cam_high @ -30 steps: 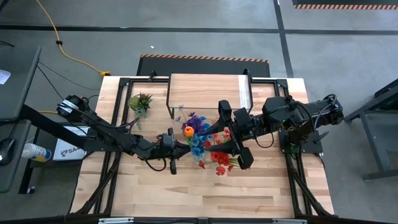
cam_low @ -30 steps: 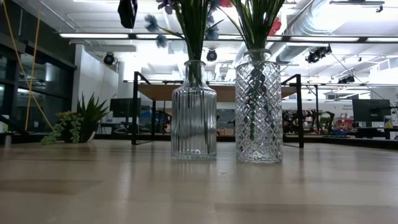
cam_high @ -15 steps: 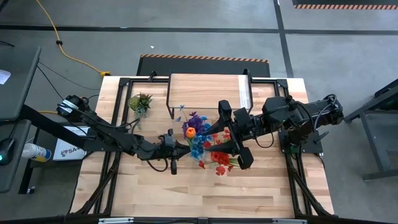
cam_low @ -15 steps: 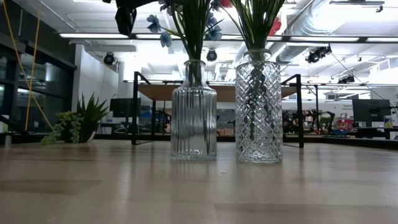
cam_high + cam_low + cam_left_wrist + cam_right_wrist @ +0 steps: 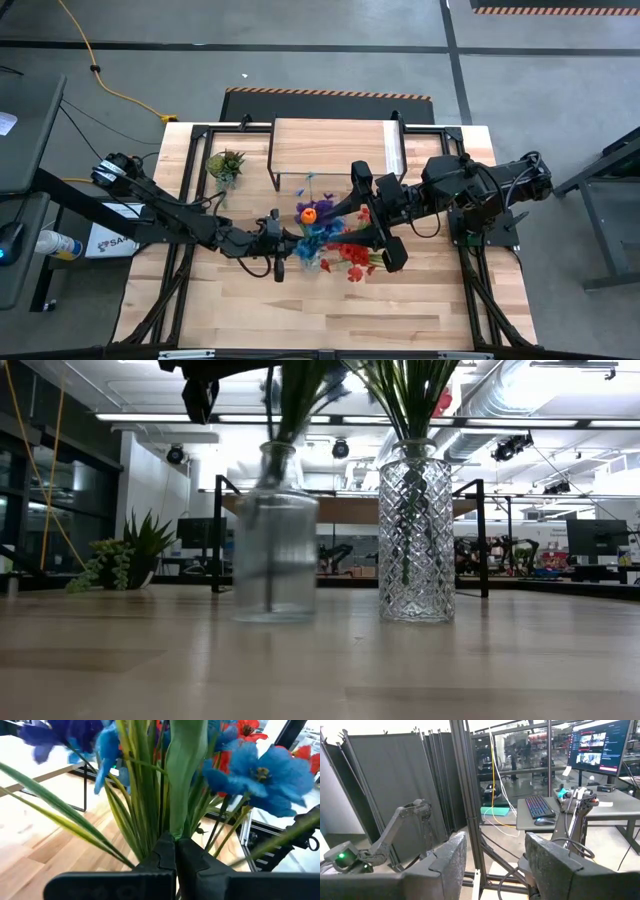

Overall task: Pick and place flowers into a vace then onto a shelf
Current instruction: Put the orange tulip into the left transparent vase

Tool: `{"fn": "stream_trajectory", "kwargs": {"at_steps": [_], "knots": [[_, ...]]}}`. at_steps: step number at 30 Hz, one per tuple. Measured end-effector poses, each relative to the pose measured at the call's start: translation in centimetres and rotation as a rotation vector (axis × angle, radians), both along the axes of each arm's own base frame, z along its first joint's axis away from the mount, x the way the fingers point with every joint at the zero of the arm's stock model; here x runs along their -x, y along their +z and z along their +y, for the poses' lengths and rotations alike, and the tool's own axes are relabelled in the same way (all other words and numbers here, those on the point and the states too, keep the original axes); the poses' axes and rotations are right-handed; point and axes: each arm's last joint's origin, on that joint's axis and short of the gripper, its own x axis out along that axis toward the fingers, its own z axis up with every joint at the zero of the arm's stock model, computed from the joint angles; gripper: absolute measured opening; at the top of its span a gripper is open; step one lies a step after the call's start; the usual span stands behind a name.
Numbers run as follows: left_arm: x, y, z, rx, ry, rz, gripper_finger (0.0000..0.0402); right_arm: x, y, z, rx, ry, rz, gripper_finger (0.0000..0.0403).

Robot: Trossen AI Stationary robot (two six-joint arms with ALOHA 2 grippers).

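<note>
left pincer: clamped shut on the green stems of the flowers, just under the blooms; grip sits low on the bunch so the stems hang down into the ribbed vase
ribbed vase: directly below left pincer, blurred in low view, so likely sliding along with the bunch
right pincer: half open, nothing between the fingers; high above the flowers, aimed out at the room
cut-glass vase: holds red bunch, upright on surface, just beside ribbed vase
flowers look: blue, purple, one orange bloom, thin green stems, long leaves
shelf: beyond both pincers, near, bare board
</note>
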Motion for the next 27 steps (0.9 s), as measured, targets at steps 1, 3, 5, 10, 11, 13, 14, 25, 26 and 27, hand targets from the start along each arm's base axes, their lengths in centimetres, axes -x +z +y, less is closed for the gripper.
{"fn": "stream_trajectory", "kwargs": {"at_steps": [1,3,5,10,11,13,14,25,26,27], "knots": [[0.0,0.0,0.0,0.001,0.0,0.0,0.003,0.0,0.0,-0.01,0.0,0.0,0.0,0.0193],[0.0,0.0,0.0,0.012,0.002,-0.001,0.0031,0.0,0.0,-0.01,0.0,0.0,0.0,0.0193],[0.0,-0.01,0.0,0.025,0.004,-0.003,0.0042,0.0,0.0,-0.01,0.0,0.0,0.0,0.0193],[0.01,-0.04,0.0,0.027,0.004,0.0,0.0053,0.0,0.0,0.0,0.0,0.0,0.0,0.0193],[0.01,-0.09,0.01,0.025,0.004,0.005,0.0049,0.0,0.0,-0.01,0.0,0.0,0.0,0.0193],[0.02,-0.18,0.0,0.021,-0.002,0.014,0.0039,0.0,0.0,0.0,0.0,0.005,0.0,0.0193],[0.02,-0.2,-0.01,0.02,-0.005,0.016,0.0036,0.01,0.0,0.02,0.0,0.011,0.0,0.0193],[0.02,-0.21,-0.07,0.025,-0.024,0.019,0.0113,0.18,0.0,0.5,0.0,0.031,0.0,0.0193],[0.02,-0.23,-0.09,0.026,-0.032,0.02,0.012,0.18,0.0,0.5,0.0,0.031,0.0,0.0193],[0.02,-0.24,-0.11,0.027,-0.038,0.022,0.0127,0.19,0.0,0.52,0.0,0.032,0.0,0.0193]]}}
